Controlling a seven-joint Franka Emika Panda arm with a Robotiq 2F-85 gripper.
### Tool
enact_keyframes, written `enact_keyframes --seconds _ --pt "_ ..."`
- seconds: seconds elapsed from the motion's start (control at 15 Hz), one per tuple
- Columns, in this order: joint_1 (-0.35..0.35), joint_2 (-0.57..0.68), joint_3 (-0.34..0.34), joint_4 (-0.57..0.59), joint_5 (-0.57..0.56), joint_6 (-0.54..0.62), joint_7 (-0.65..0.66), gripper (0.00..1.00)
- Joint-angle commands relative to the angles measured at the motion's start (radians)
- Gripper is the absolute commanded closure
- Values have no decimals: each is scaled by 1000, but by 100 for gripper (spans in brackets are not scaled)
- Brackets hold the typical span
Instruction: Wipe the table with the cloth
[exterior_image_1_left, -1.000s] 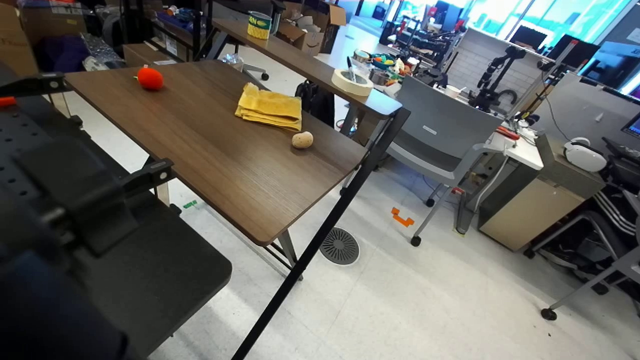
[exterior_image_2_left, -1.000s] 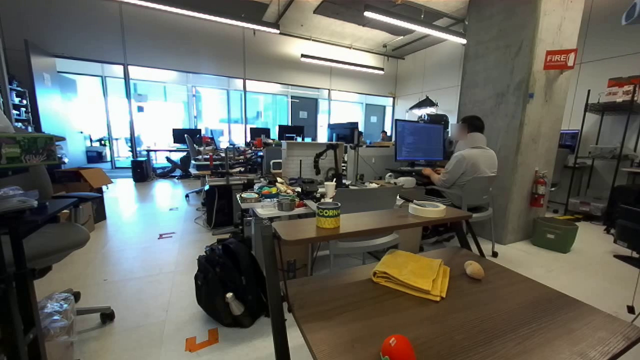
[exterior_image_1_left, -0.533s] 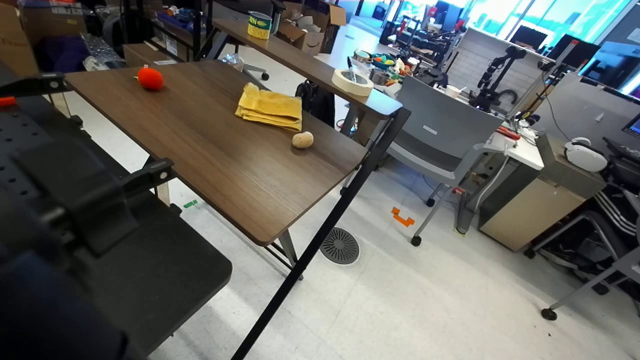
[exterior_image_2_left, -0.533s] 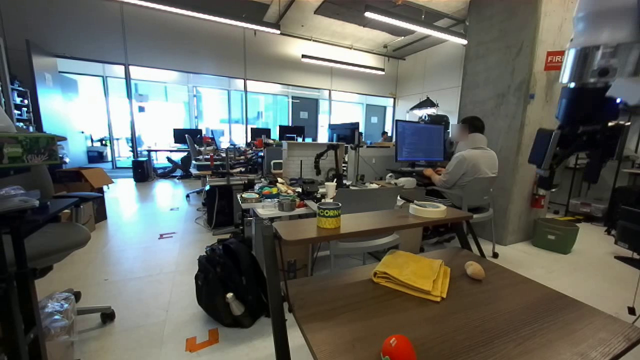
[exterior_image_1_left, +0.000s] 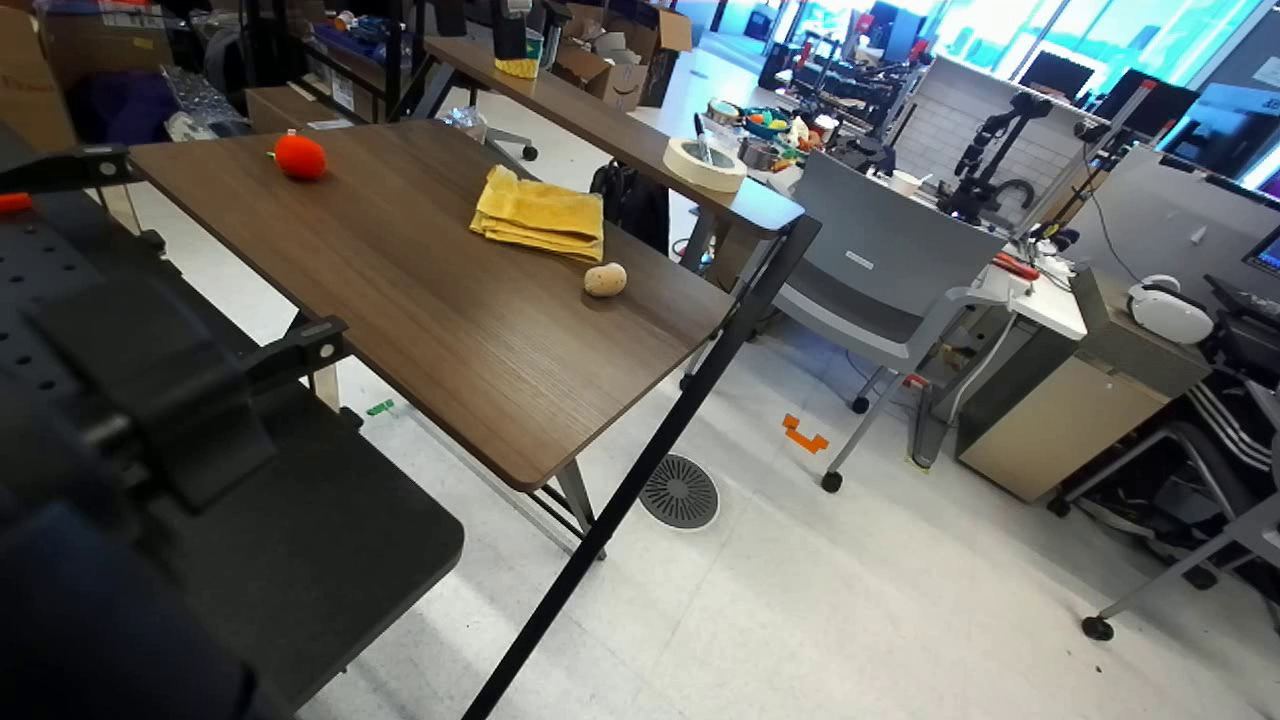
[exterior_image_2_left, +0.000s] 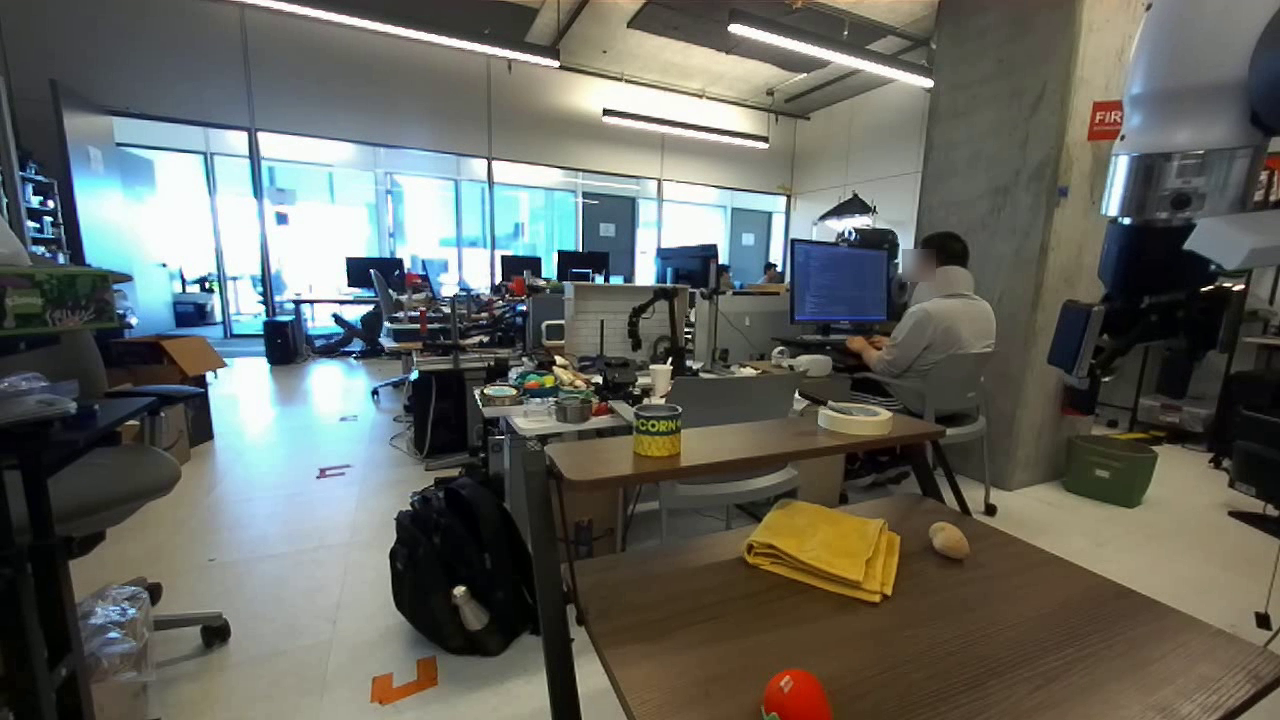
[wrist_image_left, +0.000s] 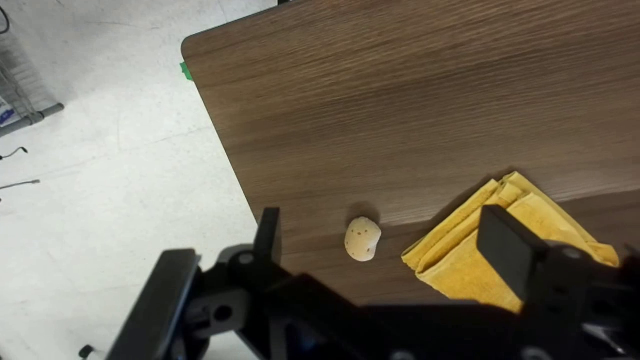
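Brown and wood-grained, the table (exterior_image_1_left: 430, 330) bore a folded mustard-yellow cloth (exterior_image_1_left: 540, 220); a potato (wrist_image_left: 362, 239) lay near it. Above, the gripper (wrist_image_left: 380, 220) hung spread wide.

So there's a can (exterior_image_2_left: 657, 432) that says CORN, yellow letters on a dark band, lower than the gripper (exterior_image_2_left: 1130, 362) and well off to its left in an exterior view. Higher than the gripper there's a red sign (exterior_image_2_left: 1105, 120) on the pillar (exterior_image_2_left: 1020, 200): I can make out FIR, the arm (exterior_image_2_left: 1185, 90) covers the rest, and the line underneath is too tiny. Monitor (exterior_image_2_left: 838, 280) left of the gripper has text, way too small to read. In an exterior view, the cardboard box (exterior_image_1_left: 618, 84) right of the gripper looks like it says amazon.
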Motion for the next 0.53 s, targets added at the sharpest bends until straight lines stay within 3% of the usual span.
enact_keyframes --seconds 0.0,0.33,0.47 --pt "48 76 -60 55 24 6 -228 0" --pt "50 253 -73 174 79 107 -555 0" --pt "-17 324 2 213 156 135 -710 0"
